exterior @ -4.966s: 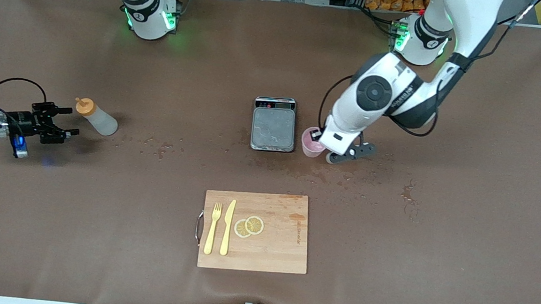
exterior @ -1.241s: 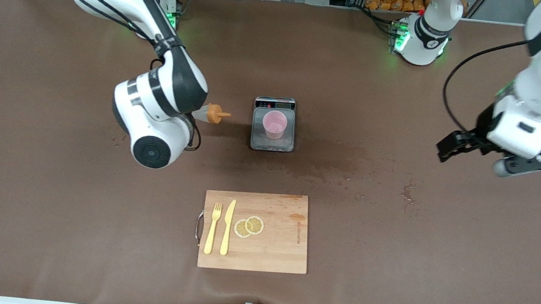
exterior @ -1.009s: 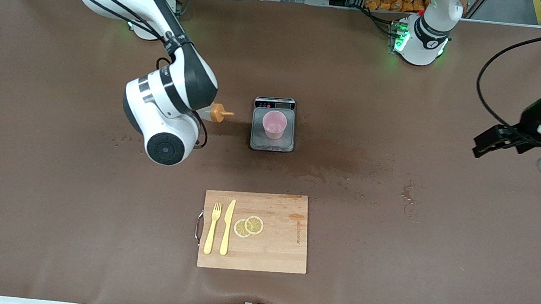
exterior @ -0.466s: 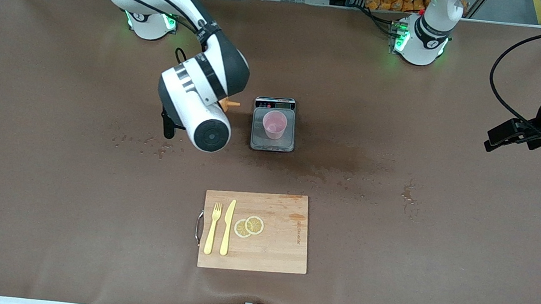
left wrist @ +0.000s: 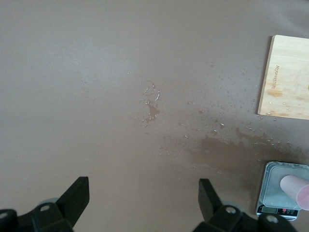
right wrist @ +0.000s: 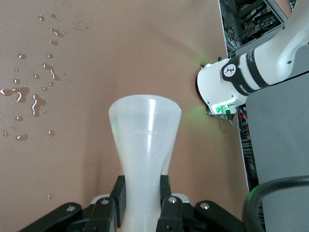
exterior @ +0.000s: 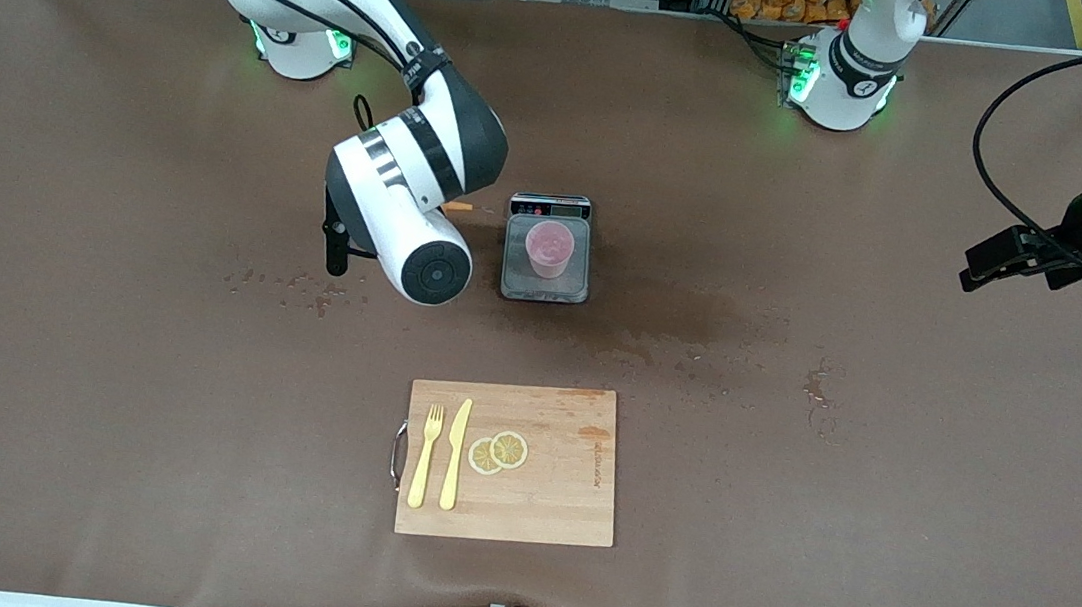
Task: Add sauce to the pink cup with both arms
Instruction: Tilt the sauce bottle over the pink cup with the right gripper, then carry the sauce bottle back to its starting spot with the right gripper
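The pink cup (exterior: 548,247) stands upright on a small grey scale (exterior: 543,289) at the table's middle. My right gripper (right wrist: 143,193) is shut on the sauce bottle (right wrist: 145,135), a translucent whitish body squeezed between the pads (right wrist: 119,195). In the front view the right wrist hides the bottle; only its orange nozzle tip (exterior: 459,205) shows, pointing at the scale from beside it. My left gripper (exterior: 996,263) is open and empty, up over the left arm's end of the table. The cup also shows in the left wrist view (left wrist: 297,188).
A wooden cutting board (exterior: 563,477) lies nearer the front camera than the scale, with a yellow fork (exterior: 425,455), a knife (exterior: 456,453) and lemon slices (exterior: 498,452) on it. Wet stains (exterior: 678,338) mark the brown mat beside the scale.
My right arm has carried the bottle closer to the scale, and its wrist now covers all but the nozzle tip. My left arm has let go of the cup, risen and moved well away.
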